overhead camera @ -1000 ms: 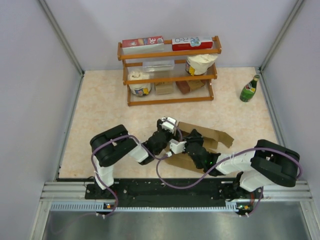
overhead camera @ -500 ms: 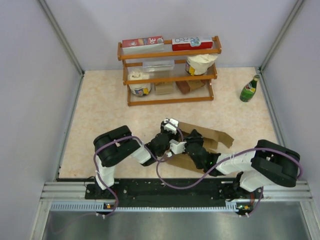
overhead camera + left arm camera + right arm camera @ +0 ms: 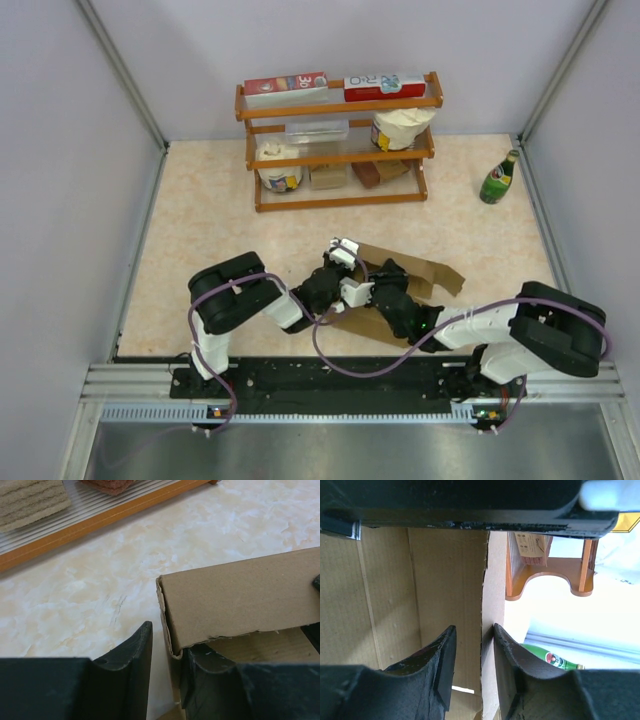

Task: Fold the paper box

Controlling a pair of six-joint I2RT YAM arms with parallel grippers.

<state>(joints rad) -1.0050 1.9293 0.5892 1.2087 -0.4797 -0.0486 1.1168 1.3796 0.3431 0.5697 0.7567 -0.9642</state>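
Observation:
The paper box [image 3: 410, 282] is a plain brown cardboard sheet with raised flaps, lying in front of both arms. My left gripper [image 3: 345, 268] is at its left end. In the left wrist view the left gripper [image 3: 167, 655] straddles an upright box wall [image 3: 240, 595]. One finger [image 3: 205, 675] is against the wall's inner side and the other [image 3: 135, 660] stands a little apart outside. My right gripper [image 3: 472, 655] straddles a flap edge [image 3: 492, 605] of the box [image 3: 385, 590]. The right finger [image 3: 512, 665] touches the flap and the left one stands clear.
A wooden shelf [image 3: 340, 150] with red-and-white cartons, tubs and small blocks stands at the back. A green bottle [image 3: 499, 178] stands at the back right. The shelf's foot [image 3: 547, 575] and the green bottle [image 3: 550, 657] show beyond the flap.
The left gripper has closed most of the way at the box's left end. The right arm and the box have barely moved.

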